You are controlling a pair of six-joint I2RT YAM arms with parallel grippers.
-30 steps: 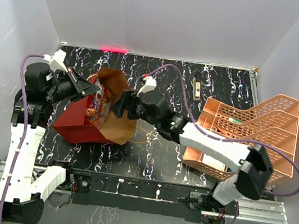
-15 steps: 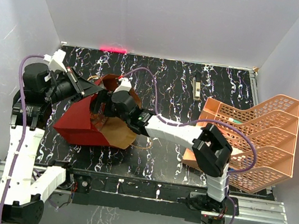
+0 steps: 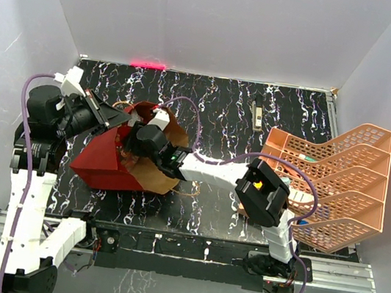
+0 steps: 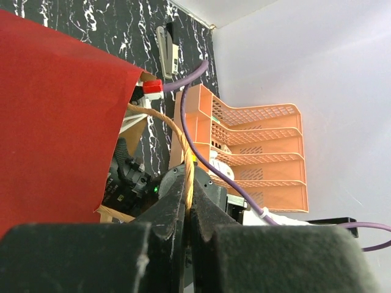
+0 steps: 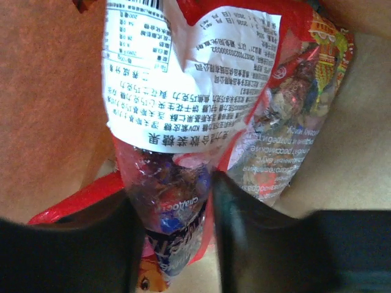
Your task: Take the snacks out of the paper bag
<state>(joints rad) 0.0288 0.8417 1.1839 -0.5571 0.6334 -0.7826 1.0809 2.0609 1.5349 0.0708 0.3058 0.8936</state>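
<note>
The red paper bag lies on its side at the left, its brown mouth facing right. My left gripper is shut on the bag's tan cord handle, next to the red bag wall. My right gripper is deep in the bag's mouth. In the right wrist view its open fingers straddle a red snack packet with a white label. A second shiny packet lies beside it on the kraft inside. In the top view the snacks are partly hidden.
A peach lattice tiered tray stands at the right, also seen in the left wrist view. A slim black-and-cream tool lies at the back of the black marbled table. White walls close in on three sides.
My right arm has stretched left, and its gripper has gone from the bag's mouth to deep inside. The left gripper has kept hold of the handle.
</note>
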